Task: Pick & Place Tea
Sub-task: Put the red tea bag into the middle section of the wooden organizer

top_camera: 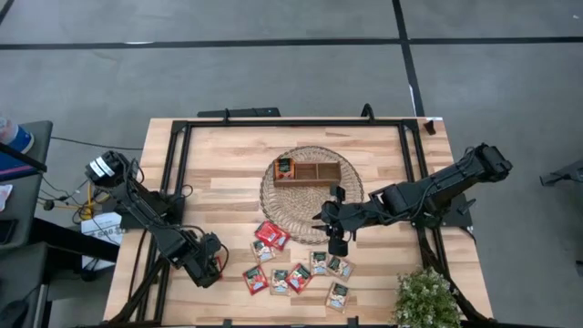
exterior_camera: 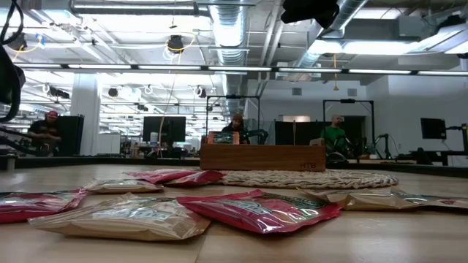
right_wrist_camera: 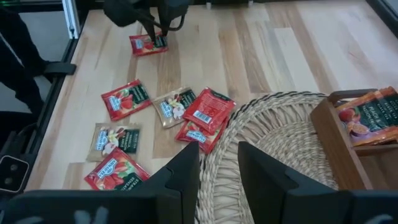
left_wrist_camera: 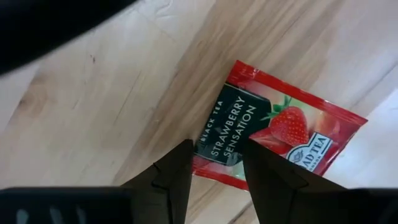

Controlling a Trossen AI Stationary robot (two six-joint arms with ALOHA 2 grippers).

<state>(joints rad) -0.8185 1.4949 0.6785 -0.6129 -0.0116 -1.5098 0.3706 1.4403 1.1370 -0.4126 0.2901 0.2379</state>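
Sachets [top_camera: 301,269] crowd the low view; left gripper [left_wrist_camera: 216,163] straddles a strawberry sachet [left_wrist_camera: 273,127] with open jaws, and right gripper [right_wrist_camera: 219,163] stands open above the wicker mat [right_wrist_camera: 273,134].

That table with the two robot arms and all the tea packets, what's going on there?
The left gripper is down at a red strawberry tea sachet near the table's front left, fingers open either side of its edge. The right gripper hovers open over the wicker mat. One sachet already sits in the wooden tray's left compartment; the others lie loose on the table.
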